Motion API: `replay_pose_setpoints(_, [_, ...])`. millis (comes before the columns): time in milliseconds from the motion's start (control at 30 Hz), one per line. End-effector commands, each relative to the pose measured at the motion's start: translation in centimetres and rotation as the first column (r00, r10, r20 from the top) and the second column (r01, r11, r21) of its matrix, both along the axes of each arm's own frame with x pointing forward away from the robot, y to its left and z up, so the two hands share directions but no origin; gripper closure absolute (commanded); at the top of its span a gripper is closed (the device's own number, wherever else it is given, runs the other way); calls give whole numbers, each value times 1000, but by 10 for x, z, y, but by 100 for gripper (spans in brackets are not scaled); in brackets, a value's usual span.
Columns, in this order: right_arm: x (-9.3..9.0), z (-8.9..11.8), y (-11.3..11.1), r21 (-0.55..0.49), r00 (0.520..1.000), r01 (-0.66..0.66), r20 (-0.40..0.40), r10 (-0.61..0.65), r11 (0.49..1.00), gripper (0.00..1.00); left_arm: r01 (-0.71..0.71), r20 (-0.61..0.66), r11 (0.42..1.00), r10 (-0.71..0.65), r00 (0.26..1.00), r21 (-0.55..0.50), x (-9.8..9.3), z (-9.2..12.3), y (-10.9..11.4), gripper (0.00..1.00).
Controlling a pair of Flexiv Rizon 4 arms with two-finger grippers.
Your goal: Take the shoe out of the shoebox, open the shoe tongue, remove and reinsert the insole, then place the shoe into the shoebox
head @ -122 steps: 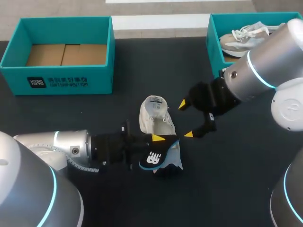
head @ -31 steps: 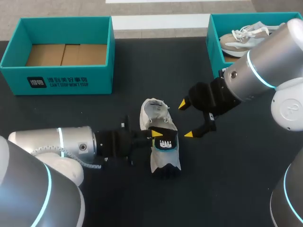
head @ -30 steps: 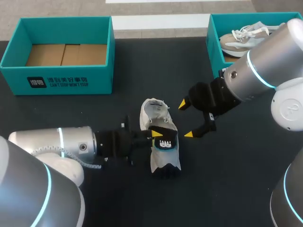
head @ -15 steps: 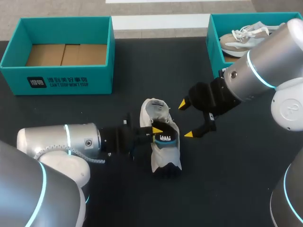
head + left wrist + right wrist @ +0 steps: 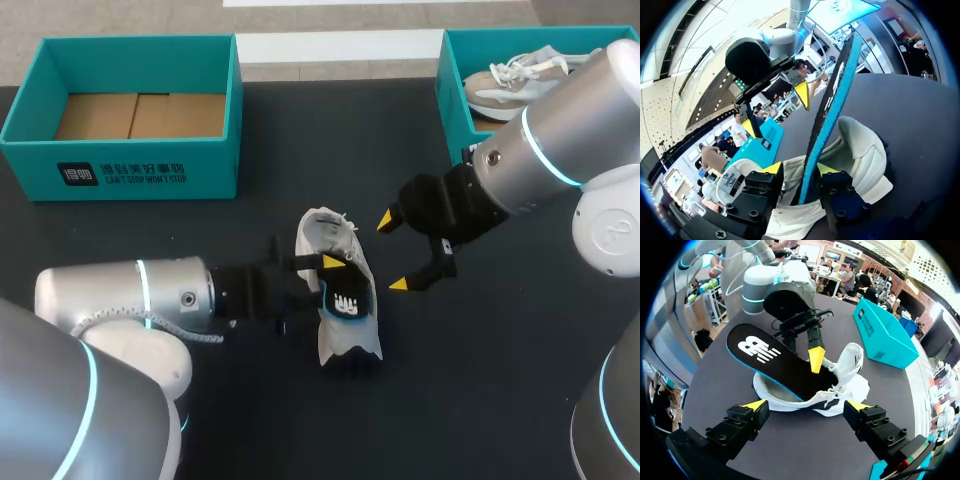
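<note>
Black insole [image 5: 832, 95] between left hand's opening jaws.

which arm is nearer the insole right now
Left. The left arm has its jaws opening around the insole, which slants into the shoe. The right arm holds its jaws open beside the shoe, clear of the insole.

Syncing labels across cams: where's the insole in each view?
Head view: insole mid-table, tilted over the white shoe.
Left wrist view: seen edge-on, insole between the opening left claw fingers, rising from the shoe.
Right wrist view: insole ahead of the open right claw, logo side showing, one end in the shoe.
Shared landmark: the white shoe.
</note>
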State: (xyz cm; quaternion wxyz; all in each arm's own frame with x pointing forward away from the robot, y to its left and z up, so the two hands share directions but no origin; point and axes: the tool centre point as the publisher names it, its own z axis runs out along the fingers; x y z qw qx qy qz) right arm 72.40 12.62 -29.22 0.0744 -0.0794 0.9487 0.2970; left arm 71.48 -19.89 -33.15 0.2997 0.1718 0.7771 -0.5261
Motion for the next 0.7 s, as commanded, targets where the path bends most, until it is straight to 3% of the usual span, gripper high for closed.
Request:
replay_pose_setpoints(33, [0, -1, 1, 0, 1000, 1, 0, -1, 1000, 0, 11, 17, 1000, -10, 1000, -16, -15, 11, 10, 62])
replay_pose_setpoints(267, [0, -1, 1, 0, 1000, 1, 0, -1, 1000, 0, 39, 39, 999, -38, 999, -23, -28, 18, 3, 69])
replay_pose_setpoints(300, [0, -1, 1, 0, 1000, 1, 0, -1, 1000, 0, 46, 38, 999, -45, 998, -20, -30, 17, 1, 75])
replay_pose_setpoints(367, [0, -1, 1, 0, 1000, 1, 0, -1, 1000, 0, 57, 26, 998, -56, 998, -21, -32, 13, -2, 100])
replay_pose_setpoints(700, [0, -1, 1, 0, 1000, 1, 0, -1, 1000, 0, 56, 11, 998, -56, 998, 0, -21, -17, -12, 100])
